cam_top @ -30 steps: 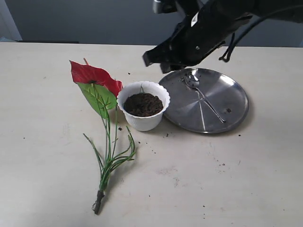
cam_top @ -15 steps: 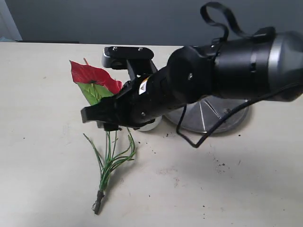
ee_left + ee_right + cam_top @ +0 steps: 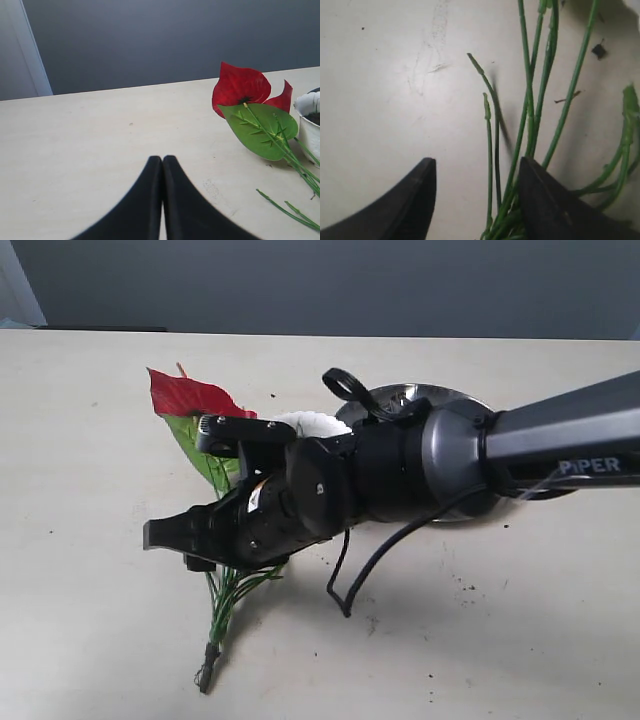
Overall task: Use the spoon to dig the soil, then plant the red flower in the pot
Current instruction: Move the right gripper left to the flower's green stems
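Your right pincer (image 3: 185, 540) hangs low over the stems of the red flower (image 3: 195, 398), having reached across from the right side of the tabletop (image 3: 90, 630). In the right wrist view its jaws stand moderately wide apart with nothing between them but a few thin stems; one finger (image 3: 547, 205) sits right against the bundle, the other is clear on bare tabletop. No grip yet.

The flower lies flat. Its long axis runs from the bound base, nearest the front edge of the tabletop, up to the red blooms and green leaf (image 3: 260, 131) toward the back edge, slightly left of centre. The pincer sits about midway along that axis, and it crosses the stems roughly square-on, which judged from here suits a pinch across the bundle.

The pot (image 3: 312, 423) stands just beside the stems on their right, mostly hidden behind your right arm; only the scalloped rim shows. The soil inside it is out of sight in the exterior view. The plate (image 3: 400, 395) lies beyond, also mostly covered; the spoon cannot be seen.

Your left pincer (image 3: 162, 165) has its tips pressed together, holding nothing, and looks at the blooms from the left side, well apart from them. The right arm is plainly the nearer one.

Watch point: the stems are thin and splayed, so some may slip outside the jaws.
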Motion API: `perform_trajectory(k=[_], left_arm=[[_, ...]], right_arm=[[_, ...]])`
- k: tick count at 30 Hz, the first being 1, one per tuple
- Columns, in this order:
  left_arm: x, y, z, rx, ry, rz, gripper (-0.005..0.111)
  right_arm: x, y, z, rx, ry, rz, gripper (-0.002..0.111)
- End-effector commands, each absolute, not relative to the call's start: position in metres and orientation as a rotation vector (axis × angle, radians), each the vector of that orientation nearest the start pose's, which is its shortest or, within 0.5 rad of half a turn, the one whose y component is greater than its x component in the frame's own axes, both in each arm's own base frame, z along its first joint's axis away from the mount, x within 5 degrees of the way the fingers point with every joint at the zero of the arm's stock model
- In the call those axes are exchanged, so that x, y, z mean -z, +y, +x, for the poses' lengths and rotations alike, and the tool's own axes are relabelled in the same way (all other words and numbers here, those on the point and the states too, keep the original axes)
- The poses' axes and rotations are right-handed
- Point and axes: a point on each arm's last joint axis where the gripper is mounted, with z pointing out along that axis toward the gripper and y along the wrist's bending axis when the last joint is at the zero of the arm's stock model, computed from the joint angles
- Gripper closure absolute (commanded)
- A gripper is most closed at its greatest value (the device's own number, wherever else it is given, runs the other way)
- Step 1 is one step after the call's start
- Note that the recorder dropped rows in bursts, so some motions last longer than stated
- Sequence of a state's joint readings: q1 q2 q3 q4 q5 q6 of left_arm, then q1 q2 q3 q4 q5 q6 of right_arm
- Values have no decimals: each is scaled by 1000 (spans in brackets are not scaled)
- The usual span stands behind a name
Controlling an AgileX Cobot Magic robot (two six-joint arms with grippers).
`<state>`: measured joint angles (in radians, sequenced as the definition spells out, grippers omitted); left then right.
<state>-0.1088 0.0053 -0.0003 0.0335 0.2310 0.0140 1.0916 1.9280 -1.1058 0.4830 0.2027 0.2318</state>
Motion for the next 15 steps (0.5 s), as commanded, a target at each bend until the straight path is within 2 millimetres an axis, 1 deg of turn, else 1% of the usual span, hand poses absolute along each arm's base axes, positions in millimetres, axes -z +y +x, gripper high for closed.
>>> perform_trajectory(k=[1,4,5,7,8,11,15], left_arm=[[-192,-5,55,39,1710,130,106],[-192,-5,55,39,1710,130,106],[-192,-5,55,39,1710,130,106],[-192,-5,55,39,1710,130,106],[-192,-5,55,39,1710,130,106],[-192,-5,55,39,1710,130,106],[-192,-5,55,39,1710,130,106]], right_arm=[[-154,358,165,-846,2583,-520,60],[-155,365,155,-886,2534,-513,60],[-154,365,152,-903,2518,-485,62],[-148,361,151,-903,2525,-433,66],[-144,357,149,-894,2544,-409,67],[-139,349,146,-872,2576,-399,63],[-145,346,145,-884,2565,-394,63]])
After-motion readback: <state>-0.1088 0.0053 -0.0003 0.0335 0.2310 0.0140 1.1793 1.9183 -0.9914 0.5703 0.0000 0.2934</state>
